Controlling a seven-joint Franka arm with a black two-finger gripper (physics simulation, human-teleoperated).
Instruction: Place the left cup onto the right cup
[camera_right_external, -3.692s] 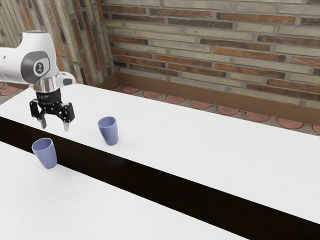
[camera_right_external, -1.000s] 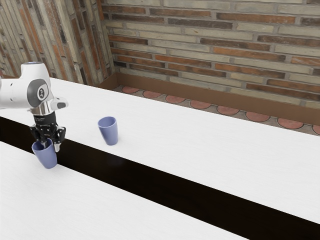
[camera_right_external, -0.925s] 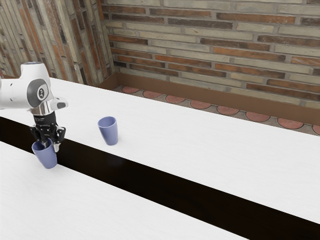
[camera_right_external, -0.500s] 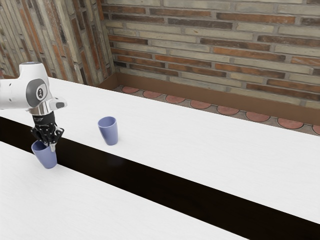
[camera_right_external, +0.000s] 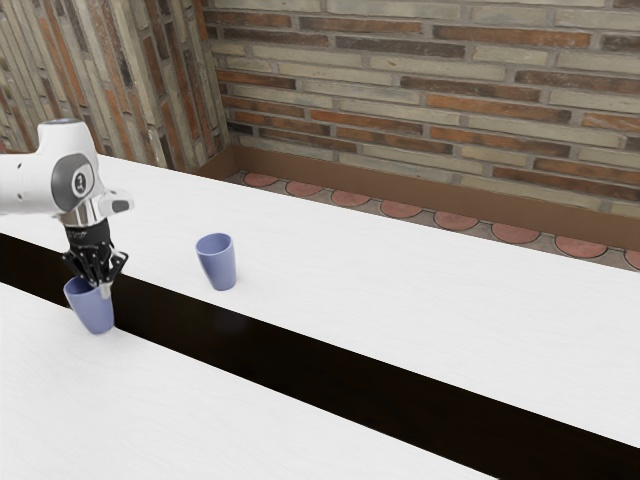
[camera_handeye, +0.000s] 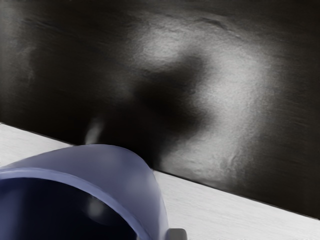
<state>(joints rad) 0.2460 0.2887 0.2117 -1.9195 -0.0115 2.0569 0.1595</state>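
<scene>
Two blue-violet cups stand upright on the white table. The left cup (camera_right_external: 91, 308) sits at the edge of the dark stripe, and the right cup (camera_right_external: 217, 262) stands apart from it, toward the exterior view's right. My gripper (camera_right_external: 99, 287) points straight down over the left cup's rim, its fingers drawn close together on the cup's wall. In the wrist view the left cup (camera_handeye: 95, 192) looms large just under my hand, its open mouth facing up.
A dark stripe (camera_right_external: 300, 365) runs diagonally across the white table (camera_right_external: 420, 290) between the two cups' sides. A brick wall (camera_right_external: 420, 90) rises behind the table, and another stands at the exterior view's left.
My hand came down from above the table onto the left cup. Over the last second its fingers stayed closed on the cup's wall. The right cup has not moved.
</scene>
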